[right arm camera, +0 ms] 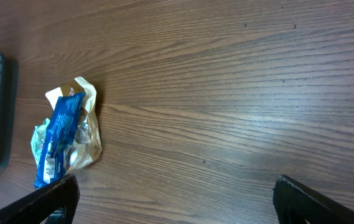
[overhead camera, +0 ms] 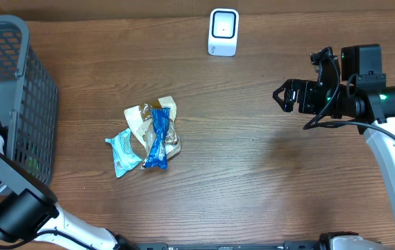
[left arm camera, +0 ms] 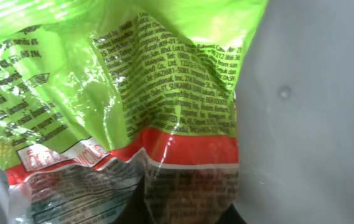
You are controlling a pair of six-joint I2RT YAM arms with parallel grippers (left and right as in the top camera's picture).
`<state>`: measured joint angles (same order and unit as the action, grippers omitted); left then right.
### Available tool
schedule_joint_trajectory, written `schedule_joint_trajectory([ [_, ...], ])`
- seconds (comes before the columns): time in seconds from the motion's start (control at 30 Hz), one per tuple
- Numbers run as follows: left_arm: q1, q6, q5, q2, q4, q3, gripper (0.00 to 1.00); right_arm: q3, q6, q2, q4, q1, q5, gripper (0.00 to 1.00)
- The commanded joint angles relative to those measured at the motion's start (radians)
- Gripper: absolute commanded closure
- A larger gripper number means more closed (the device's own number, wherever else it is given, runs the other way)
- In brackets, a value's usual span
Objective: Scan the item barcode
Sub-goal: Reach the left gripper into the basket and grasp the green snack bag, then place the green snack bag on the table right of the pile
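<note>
Crinkled glossy green packet point(left arm camera: 133, 81), red-banded

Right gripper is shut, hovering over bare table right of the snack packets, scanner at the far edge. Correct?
No: the right gripper is open, not shut; the right wrist view shows its fingers spread wide. The rest holds: it hovers over bare table, right of the snack packets, with the scanner at the far edge.
</note>
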<state>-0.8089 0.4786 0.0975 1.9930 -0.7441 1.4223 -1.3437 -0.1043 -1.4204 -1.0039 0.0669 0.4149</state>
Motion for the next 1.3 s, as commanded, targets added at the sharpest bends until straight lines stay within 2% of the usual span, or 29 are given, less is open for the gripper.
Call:
schedule_joint_trajectory([
  [0.0, 0.011, -0.011, -0.113, 0.066, -0.085, 0.064, 0.96, -0.015, 0.000, 0.004, 0.004, 0.005, 0.006, 0.00],
  [0.13, 0.011, -0.021, -0.133, 0.066, -0.272, 0.287, 0.96, -0.015, 0.000, 0.004, 0.005, 0.005, 0.006, 0.00],
  [0.23, 0.011, -0.077, -0.193, 0.066, -0.415, 0.480, 0.96, -0.015, 0.000, 0.004, 0.005, 0.005, 0.006, 0.00],
  [0.4, 0.028, -0.119, -0.203, 0.066, -0.698, 0.944, 0.96, -0.015, 0.000, 0.004, 0.008, 0.005, 0.006, 0.00],
  [0.53, 0.066, -0.154, -0.208, 0.066, -0.839, 1.216, 0.96, -0.015, 0.000, 0.004, 0.008, 0.005, 0.006, 0.00],
  [0.57, 0.095, -0.189, -0.251, 0.066, -0.900, 1.321, 0.96, -0.015, 0.000, 0.004, 0.008, 0.005, 0.006, 0.00],
  [0.63, 0.134, -0.219, -0.309, 0.066, -0.945, 1.403, 0.96, -0.015, 0.000, 0.004, 0.008, 0.005, 0.006, 0.00],
  [0.67, 0.167, -0.275, -0.370, 0.061, -0.946, 1.432, 0.96, -0.015, 0.000, 0.004, 0.010, 0.005, 0.006, 0.00],
  [0.73, 0.233, -0.322, -0.431, 0.040, -0.946, 1.438, 0.96, -0.015, 0.000, 0.004, 0.014, 0.005, 0.006, 0.00],
  [1.0, 0.607, -0.344, -0.356, 0.026, -0.946, 1.387, 0.96, -0.015, 0.000, 0.004, 0.006, 0.005, 0.006, 0.00],
  [1.17, 0.832, -0.326, -0.297, 0.027, -0.946, 1.211, 0.95, -0.015, 0.000, 0.004, 0.007, 0.005, 0.006, 0.00],
  [1.27, 0.956, -0.293, -0.285, 0.031, -0.943, 1.035, 0.96, -0.015, 0.000, 0.004, 0.012, 0.005, 0.005, 0.00],
])
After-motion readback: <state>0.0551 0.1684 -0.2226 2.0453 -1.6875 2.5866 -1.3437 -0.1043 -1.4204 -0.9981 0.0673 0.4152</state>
